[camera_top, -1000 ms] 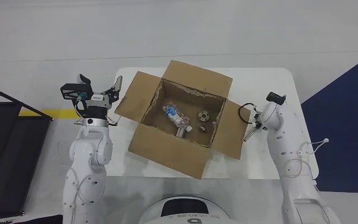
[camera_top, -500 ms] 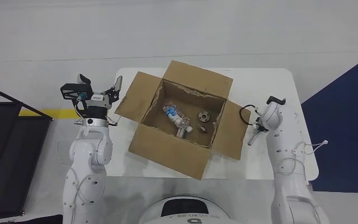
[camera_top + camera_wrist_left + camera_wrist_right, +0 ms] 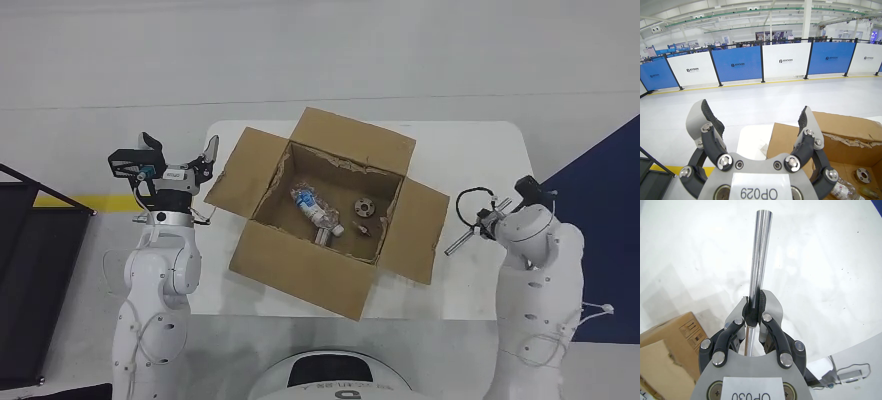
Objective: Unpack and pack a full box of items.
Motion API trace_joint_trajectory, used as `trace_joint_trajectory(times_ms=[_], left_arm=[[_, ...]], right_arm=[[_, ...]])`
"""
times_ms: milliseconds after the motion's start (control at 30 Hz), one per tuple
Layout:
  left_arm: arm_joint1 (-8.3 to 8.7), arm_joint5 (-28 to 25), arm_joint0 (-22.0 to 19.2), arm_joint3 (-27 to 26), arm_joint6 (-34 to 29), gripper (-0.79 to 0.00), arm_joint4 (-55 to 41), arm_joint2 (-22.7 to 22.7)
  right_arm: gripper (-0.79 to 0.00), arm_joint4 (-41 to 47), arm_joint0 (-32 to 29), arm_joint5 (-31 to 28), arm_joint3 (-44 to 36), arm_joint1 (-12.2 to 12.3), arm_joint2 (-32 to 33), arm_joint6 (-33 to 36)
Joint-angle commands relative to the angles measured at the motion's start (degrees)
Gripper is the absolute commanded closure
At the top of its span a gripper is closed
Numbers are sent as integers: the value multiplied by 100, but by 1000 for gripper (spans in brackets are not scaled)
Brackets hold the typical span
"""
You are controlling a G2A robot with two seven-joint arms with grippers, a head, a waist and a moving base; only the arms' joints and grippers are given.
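An open cardboard box (image 3: 330, 207) sits mid-table with its flaps spread; inside lie a clear plastic bottle (image 3: 314, 212), a metal flange (image 3: 364, 207) and a small part (image 3: 362, 227). The box's flap (image 3: 838, 130), the bottle (image 3: 843, 190) and the flange (image 3: 861, 175) also show in the left wrist view. My right gripper (image 3: 753, 306) is shut on a polished metal rod (image 3: 761, 253), held over the white table right of the box; from above the rod (image 3: 458, 241) sticks out beside the right flap. My left gripper (image 3: 755, 115) is open and empty, raised off the table's left edge (image 3: 180, 155).
The white table (image 3: 480, 160) has bare room right of the box and at the far corners. A box corner (image 3: 668, 344) lies close beside my right gripper. A dark rack (image 3: 30, 260) stands on the floor to the left.
The right arm has drawn away to the right from the box flap, carrying the metal rod with it. The left arm has not moved.
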Motion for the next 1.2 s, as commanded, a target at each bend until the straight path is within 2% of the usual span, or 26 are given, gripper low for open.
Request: trace_joint_trajectory(times_ms=[0,133,267,433,567,667,767,933,1167], left_arm=[[0,0,0,0,0,-785,0,0],[0,0,0,0,0,-785,0,0],[0,0,0,0,0,-785,0,0],[0,0,0,0,0,-785,0,0],[0,0,0,0,0,-785,0,0],[0,0,0,0,0,-785,0,0],[0,0,0,0,0,-785,0,0],[0,0,0,0,0,-785,0,0],[0,0,0,0,0,-785,0,0]], right_arm=[[0,534,-265,4,-528,-31,114,-327],[0,2058,-890,-472,-1441,-123,401,-1251],[0,3708,-1408,-1652,-2124,-198,453,-1940],[0,3953,-1614,-2623,-2888,-192,-240,-2245],[0,3070,-1312,-2916,-3090,-143,-1141,-2251],[0,1992,-811,-3062,-2993,-97,-2037,-1914],[0,745,-190,-3232,-2372,-82,-3045,-1696],[0,-682,668,-3309,-1109,-122,-4296,-1208],[0,-1958,1344,-3636,335,-173,-5149,-651]])
